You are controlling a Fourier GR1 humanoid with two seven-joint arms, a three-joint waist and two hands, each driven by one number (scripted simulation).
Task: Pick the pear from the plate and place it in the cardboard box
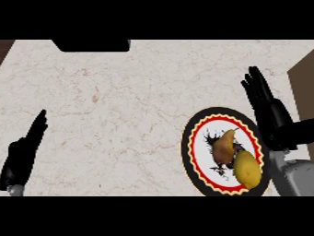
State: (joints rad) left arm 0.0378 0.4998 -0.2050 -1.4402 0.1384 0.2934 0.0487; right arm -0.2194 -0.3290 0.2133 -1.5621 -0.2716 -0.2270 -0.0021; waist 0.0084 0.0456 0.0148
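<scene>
A brownish pear (223,145) lies on a round plate (199,138) with a black and red rim, at the lower right of the counter. A yellow fruit (247,169) lies on the same plate, touching the pear's near side. My right hand (271,113) is open, fingers straight, just right of the plate and apart from the pear. The cardboard box (312,87) stands at the right edge, beside that hand. My left hand (25,150) rests open at the lower left, far from the plate.
A pale marble counter (119,101) fills the view. A black object (91,45) sits at the back edge, left of centre. Dark wood shows at the far left corner.
</scene>
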